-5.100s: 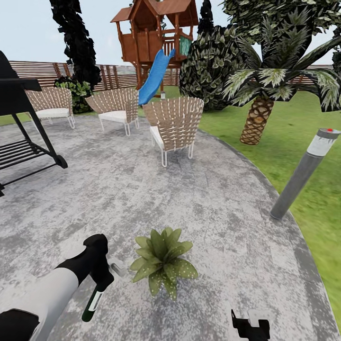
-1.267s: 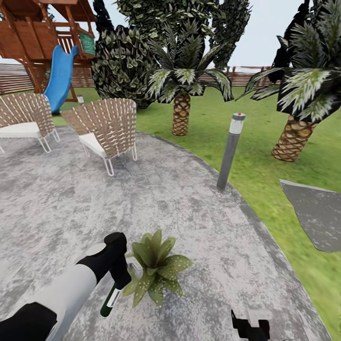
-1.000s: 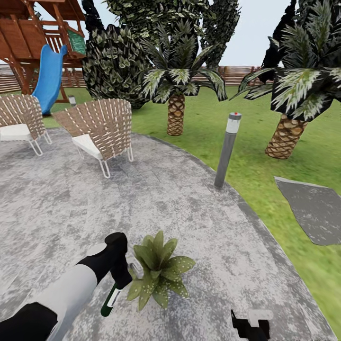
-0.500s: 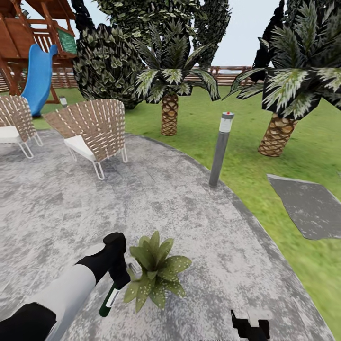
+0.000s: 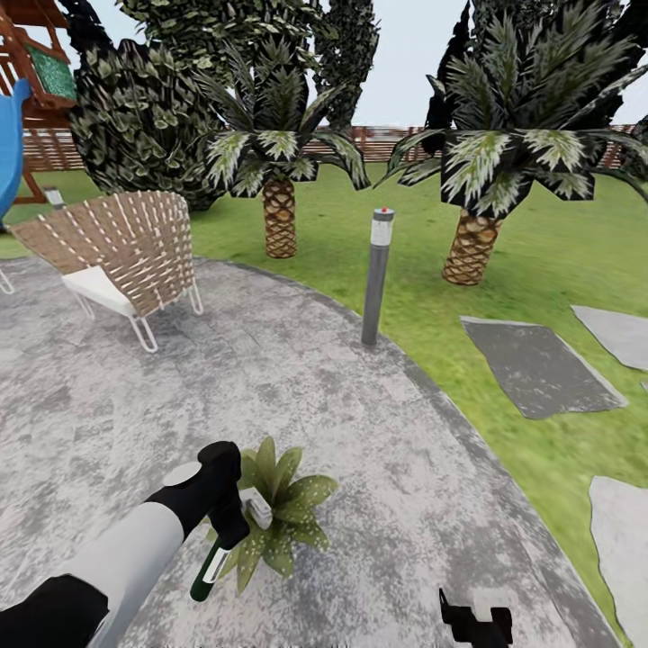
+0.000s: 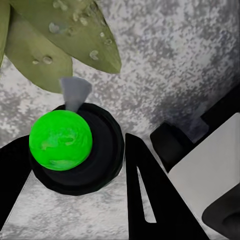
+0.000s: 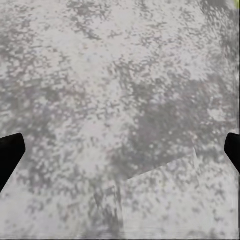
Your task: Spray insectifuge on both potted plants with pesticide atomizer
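Pesticide atomizer (image 5: pixel 209 572): a slim dark green bottle with a white band, held tilted just beside the potted plant, its bright green end (image 6: pixel 60 140) seen end-on in the left wrist view.
Left gripper (image 5: pixel 229 531): clamped on the pesticide atomizer, black fingers (image 6: pixel 150 200) seen flanking it.
Potted plant (image 5: pixel 274 513): a low rosette of pointed green leaves with white speckles, set on the grey paved patio (image 5: pixel 378 432); its pot is hidden by leaves.
Right gripper (image 5: pixel 475 623): well apart from the potted plant, over bare paving; fingertips (image 7: pixel 11 155) are seen spread wide.
Bollard lamp (image 5: pixel 375 275): upright at the patio rim, far beyond the potted plant.
Wicker chair (image 5: pixel 121 256): on the patio, well beyond the potted plant.
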Robot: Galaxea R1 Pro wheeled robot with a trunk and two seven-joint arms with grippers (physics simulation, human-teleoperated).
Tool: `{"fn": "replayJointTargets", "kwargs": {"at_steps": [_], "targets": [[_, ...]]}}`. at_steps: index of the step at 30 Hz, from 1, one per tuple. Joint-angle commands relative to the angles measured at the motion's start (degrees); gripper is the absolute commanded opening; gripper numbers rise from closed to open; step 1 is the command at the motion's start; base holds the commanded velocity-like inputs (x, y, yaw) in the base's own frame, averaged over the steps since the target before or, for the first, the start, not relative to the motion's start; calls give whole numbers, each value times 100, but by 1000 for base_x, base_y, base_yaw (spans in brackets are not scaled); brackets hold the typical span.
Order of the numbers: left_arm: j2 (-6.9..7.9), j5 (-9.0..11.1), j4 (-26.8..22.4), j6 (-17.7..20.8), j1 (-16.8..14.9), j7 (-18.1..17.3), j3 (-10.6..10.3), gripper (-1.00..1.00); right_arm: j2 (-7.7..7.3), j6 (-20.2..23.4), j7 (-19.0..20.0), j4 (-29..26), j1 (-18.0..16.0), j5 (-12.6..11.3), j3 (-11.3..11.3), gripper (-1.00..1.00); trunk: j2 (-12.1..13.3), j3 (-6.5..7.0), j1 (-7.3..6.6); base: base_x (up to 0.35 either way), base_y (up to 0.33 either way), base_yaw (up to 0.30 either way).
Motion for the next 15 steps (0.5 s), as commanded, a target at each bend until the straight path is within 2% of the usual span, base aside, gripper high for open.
{"fn": "replayJointTargets", "kwargs": {"at_steps": [1,6,15], "targets": [[3,-43,-13,41,-1,-58,-15,-100,-2,-15,-27,6,-5,-36,51,100,-2,-5,-3,-94,215,-300],[16,-47,-11,41,-1,-58,-16,-100,0,-16,-27,7,-5,-36,51,100,-2,-5,-3,-122,234,-258],[42,-44,-13,42,-1,-58,-9,-100,4,-16,-27,8,-5,-36,51,100,-2,-5,-3,-139,274,-17]]}}
